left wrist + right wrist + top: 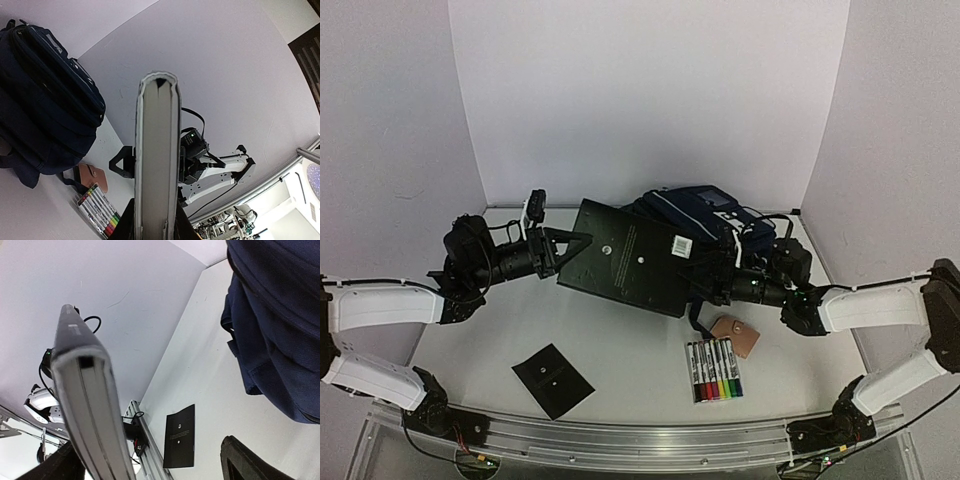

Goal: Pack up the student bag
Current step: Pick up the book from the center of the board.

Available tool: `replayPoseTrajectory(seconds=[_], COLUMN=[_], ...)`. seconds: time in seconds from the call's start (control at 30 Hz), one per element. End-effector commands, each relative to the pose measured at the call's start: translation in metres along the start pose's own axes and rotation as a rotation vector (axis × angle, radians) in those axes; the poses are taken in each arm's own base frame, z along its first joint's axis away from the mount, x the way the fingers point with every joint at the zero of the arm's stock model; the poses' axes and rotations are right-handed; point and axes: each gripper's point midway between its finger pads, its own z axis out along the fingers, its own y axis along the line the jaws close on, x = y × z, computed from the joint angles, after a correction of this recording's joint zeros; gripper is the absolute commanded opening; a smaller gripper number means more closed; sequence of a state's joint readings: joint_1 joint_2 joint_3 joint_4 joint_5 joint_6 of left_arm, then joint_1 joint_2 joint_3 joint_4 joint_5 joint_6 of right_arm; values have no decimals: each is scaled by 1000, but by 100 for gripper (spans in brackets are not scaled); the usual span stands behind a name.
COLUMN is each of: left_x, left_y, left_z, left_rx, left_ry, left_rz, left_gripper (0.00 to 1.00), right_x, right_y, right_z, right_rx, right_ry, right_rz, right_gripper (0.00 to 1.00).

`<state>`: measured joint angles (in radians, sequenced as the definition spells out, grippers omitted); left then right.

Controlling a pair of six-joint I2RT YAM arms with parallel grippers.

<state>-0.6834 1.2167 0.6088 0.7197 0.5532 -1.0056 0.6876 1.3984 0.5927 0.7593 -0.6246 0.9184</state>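
Note:
The navy student bag (705, 213) lies at the back of the table, right of centre; it also shows in the left wrist view (45, 100) and the right wrist view (280, 325). A large black hardcover book (632, 258) is held above the table in front of it. My left gripper (567, 247) is shut on the book's left edge, and the book shows edge-on between its fingers (157, 150). My right gripper (706, 283) is at the book's right edge with its jaws wide apart. There the book (90, 405) rests near one finger, far from the other finger (250, 462).
A clear pack of coloured markers (713, 370) and a brown wallet (735, 335) lie right of centre near the front. A thin black booklet (553, 380) lies front left. White walls enclose the back and sides. A metal rail (620, 450) runs along the near edge.

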Motion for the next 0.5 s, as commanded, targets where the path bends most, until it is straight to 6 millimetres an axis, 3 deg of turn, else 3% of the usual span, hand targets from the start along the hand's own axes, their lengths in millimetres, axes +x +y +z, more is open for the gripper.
replayPoseTrajectory(seconds=[0.0, 0.3, 0.4, 0.47], left_x=[-28, -16, -8, -2], left_y=[-65, -49, -44, -42], left_z=[-7, 7, 12, 13], left_rx=[215, 186, 163, 144], left_ry=[-87, 6, 72, 121], left_rz=[107, 67, 77, 93], left_gripper=[0, 2, 15, 33], right_x=[-16, -39, -46, -49], right_y=[60, 96, 105, 102], right_z=[4, -3, -6, -4], right_rx=[-255, -349, -352, -323], right_ry=[-2, -75, -91, -78], right_rz=[-40, -66, -73, -65], right_gripper=[75, 16, 0, 0])
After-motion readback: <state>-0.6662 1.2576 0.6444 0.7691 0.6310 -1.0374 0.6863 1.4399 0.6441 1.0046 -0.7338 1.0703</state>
